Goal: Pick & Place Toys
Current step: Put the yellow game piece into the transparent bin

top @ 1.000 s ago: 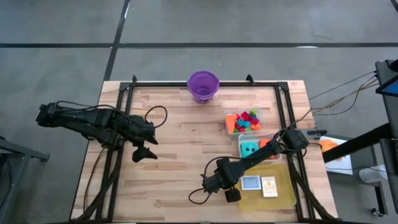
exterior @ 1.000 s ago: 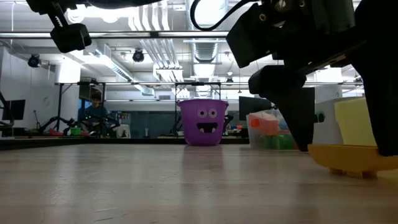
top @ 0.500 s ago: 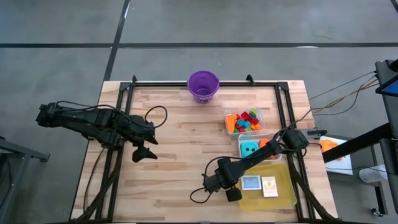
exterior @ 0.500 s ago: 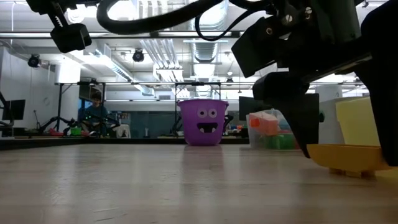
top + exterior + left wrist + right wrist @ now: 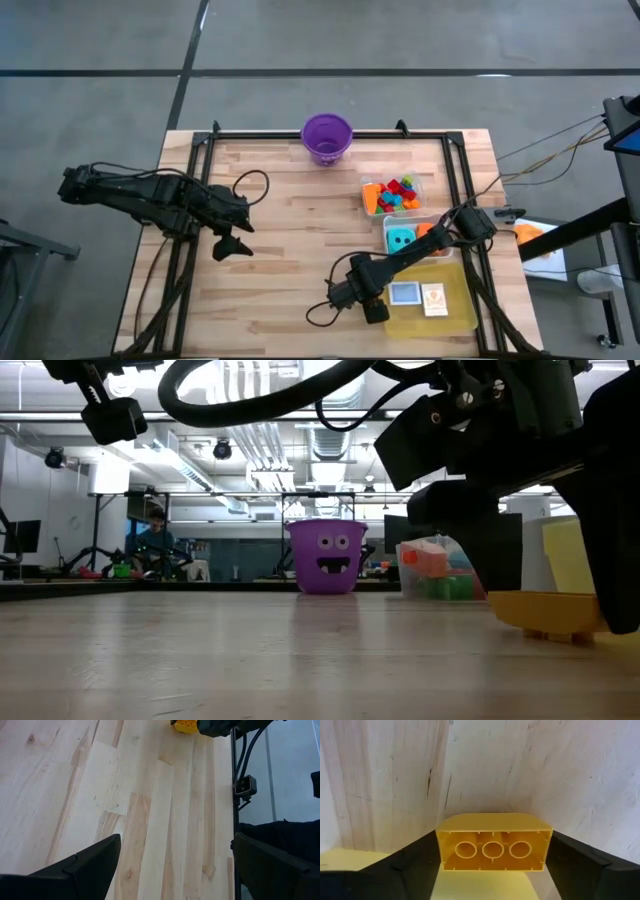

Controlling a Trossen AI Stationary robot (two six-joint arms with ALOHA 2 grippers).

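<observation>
A yellow toy block lies on the wooden table just left of the yellow tray. Its hollow side, with three round tubes, is turned up. My right gripper points straight down over it, shut on the block, and hides it in the high view. In the low view the block sits on the tabletop between the two dark fingers. More toys fill two clear tubs. My left gripper hangs open above the table's left part, holding nothing. My right gripper pinches the yellow block by its two short ends, one finger on each end. The fingers come from above, pointing down, with the block lengthwise between them. The block rests on the table, its hollow side up.
A purple bucket stands at the far edge. One clear tub holds a teal die. The yellow tray holds two small cards. Bare wood lies in the middle. A person sits in the room beyond.
My right gripper's fingers have drawn together about the yellow block. In the low view the gap between them is narrower now and each finger meets an end of the block. The block stays on the table.
</observation>
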